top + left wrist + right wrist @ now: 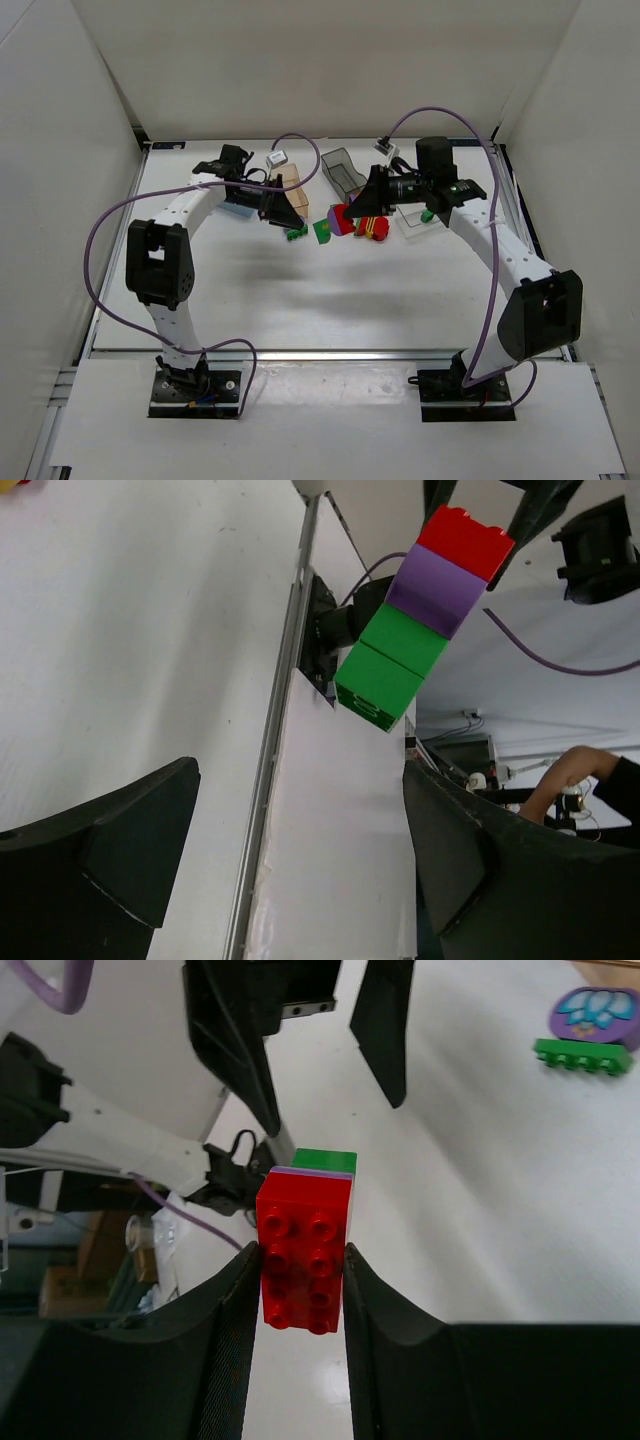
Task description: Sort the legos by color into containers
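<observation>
While the right claw pinches a glossy, studded red-purple-green brick stack, the left claw gapes wide; it holds nothing.

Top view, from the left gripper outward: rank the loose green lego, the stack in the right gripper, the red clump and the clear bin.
1. The green lego, right beside the left gripper.
2. The held stack, to its right, in the right gripper.
3. The red clump, further right.
4. The clear bin, farthest right.
</observation>
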You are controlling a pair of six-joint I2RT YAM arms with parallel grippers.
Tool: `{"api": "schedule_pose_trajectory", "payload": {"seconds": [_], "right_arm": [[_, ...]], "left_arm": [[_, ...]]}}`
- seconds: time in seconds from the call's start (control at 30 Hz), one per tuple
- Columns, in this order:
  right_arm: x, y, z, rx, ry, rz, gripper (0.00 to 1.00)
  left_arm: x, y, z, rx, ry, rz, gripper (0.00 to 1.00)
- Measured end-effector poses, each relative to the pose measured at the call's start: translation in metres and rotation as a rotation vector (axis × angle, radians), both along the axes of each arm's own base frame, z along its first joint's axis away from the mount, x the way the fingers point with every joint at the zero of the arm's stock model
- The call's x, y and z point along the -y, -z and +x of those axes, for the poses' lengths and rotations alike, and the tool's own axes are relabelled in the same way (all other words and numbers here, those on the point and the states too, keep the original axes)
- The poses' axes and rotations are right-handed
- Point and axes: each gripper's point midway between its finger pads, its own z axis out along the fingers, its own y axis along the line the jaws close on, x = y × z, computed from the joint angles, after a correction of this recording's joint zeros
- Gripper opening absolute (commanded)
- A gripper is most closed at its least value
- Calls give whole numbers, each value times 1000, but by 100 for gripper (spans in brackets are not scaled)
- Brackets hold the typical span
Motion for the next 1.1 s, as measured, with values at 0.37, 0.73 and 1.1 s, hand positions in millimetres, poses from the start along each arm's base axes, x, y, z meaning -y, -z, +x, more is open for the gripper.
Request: {"api": "schedule_pose_trajectory", "payload": {"seconds": [0.37,0.73,1.1], "right_arm": [[-9,-9,-9,-38,-70,62,0],[-17,6,-5,-86,-83,49,0],[-21,-6,2,-54,-85,70,0]], "left_arm": [[8,-18,-6,48,57,-94,90],[18,-22,-15,54,96,-109,81],[28,-21,-23,65,132,-113,73]]}}
